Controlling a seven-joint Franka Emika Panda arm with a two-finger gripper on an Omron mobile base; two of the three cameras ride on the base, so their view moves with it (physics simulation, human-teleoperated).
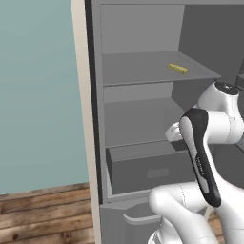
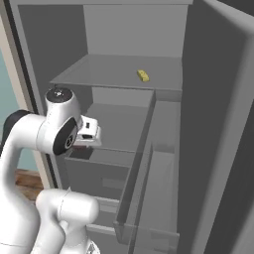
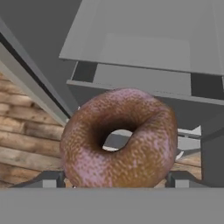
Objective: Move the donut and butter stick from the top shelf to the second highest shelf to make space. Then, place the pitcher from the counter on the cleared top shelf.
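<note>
The brown-glazed donut (image 3: 118,138) sits between my gripper's (image 3: 113,179) two fingertips, which press on its left and right sides; the gripper is shut on it. My hand (image 2: 89,133) hangs at the front of the open fridge, level with the second highest shelf (image 2: 119,126) and above the grey drawer (image 2: 99,173). The yellow butter stick (image 1: 177,68) lies towards the right of the top shelf (image 1: 138,69), well above the hand; it shows again (image 2: 143,75) in the right base view. The pitcher and the counter are out of view.
The open fridge door (image 2: 218,139) with its door bins (image 2: 154,188) stands to the right of the hand. A cream wall edge (image 1: 82,119) and teal wall lie left of the fridge. Wooden floor (image 1: 43,214) runs below.
</note>
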